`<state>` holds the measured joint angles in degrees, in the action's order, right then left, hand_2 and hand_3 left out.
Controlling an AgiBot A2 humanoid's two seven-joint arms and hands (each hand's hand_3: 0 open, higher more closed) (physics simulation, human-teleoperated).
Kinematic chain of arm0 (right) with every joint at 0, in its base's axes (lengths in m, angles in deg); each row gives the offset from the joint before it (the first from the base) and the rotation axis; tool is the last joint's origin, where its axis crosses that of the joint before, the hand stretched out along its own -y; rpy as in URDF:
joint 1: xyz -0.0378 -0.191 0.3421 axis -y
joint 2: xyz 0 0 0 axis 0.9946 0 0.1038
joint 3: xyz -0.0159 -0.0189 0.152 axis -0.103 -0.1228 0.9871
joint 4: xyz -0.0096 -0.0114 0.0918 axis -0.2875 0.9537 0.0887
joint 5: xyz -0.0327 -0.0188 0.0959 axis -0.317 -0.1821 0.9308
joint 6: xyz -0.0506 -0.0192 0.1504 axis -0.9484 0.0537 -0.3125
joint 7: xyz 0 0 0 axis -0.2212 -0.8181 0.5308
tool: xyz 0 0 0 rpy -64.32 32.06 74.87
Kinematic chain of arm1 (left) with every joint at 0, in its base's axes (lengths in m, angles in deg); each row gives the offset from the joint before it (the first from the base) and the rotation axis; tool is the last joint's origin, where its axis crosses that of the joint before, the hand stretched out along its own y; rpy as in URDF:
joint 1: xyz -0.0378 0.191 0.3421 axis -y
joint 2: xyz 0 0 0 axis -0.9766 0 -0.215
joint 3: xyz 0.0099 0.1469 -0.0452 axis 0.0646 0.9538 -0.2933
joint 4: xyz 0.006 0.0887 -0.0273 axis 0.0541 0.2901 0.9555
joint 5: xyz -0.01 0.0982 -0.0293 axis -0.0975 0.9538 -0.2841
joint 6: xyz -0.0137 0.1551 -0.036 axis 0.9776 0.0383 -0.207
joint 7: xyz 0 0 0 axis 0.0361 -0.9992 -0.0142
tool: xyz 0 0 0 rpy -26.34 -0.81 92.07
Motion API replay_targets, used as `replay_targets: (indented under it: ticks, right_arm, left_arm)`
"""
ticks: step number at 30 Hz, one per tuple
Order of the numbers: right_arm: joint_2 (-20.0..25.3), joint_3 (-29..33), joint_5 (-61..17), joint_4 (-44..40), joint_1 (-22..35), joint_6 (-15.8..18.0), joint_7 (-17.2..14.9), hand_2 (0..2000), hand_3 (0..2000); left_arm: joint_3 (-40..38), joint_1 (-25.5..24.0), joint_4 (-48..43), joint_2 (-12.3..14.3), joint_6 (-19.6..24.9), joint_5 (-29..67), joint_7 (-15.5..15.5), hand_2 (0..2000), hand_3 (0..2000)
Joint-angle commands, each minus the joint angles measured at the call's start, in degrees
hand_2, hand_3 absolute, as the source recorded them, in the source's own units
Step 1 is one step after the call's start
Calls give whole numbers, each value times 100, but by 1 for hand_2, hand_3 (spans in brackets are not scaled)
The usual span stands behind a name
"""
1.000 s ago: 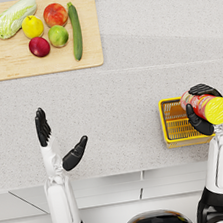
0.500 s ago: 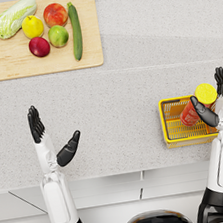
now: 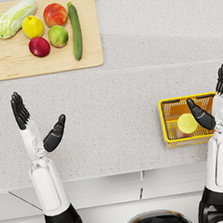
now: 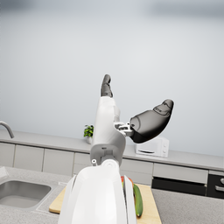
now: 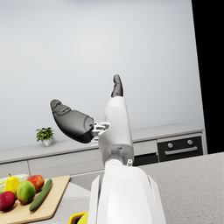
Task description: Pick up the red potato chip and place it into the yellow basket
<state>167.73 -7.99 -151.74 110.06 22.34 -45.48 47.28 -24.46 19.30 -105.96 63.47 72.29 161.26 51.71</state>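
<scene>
Okay, my right hand (image 3: 218, 102) is empty, fingers spread straight and thumb splayed inward, holding nothing. Just below that thumb tip sits the red potato chip can (image 3: 187, 124), inside the yellow basket (image 3: 164, 121); from above I mostly see its yellow lid, with a little red at its edge. Whether the thumb touches the can I cannot tell, since from the head view they overlap. The basket rests on the speckled counter (image 3: 122, 102), near its front edge.

My left hand (image 3: 35, 130) is likewise released, fingers pointing up and thumb angled out toward the middle, nothing in its grasp, above bare counter well apart from the basket. Beyond those fingertips lies the wooden cutting board (image 3: 36, 66), carrying a cabbage (image 3: 15, 16), a yellow pear (image 3: 32, 26), a red apple (image 3: 55, 13), a green apple (image 3: 58, 36), a dark red fruit (image 3: 39, 46) and a cucumber (image 3: 75, 30).

Both wrist views confirm open fingers, with a kitchen wall behind.
</scene>
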Motion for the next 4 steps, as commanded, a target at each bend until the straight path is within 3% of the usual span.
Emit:
replay_targets:
  ticks: [1, 4]
  right_arm:
    - [0, -2, 0, -2, -1, -1, 1, 0, 0]
    - [0, -5, 0, -6, -1, -1, 3, 0, 0]
  left_arm:
    - [-3, 0, 7, 0, 0, 0, 0, 0, 0]
    - [-9, 0, 18, 1, 0, 0, 0, 0, 0]
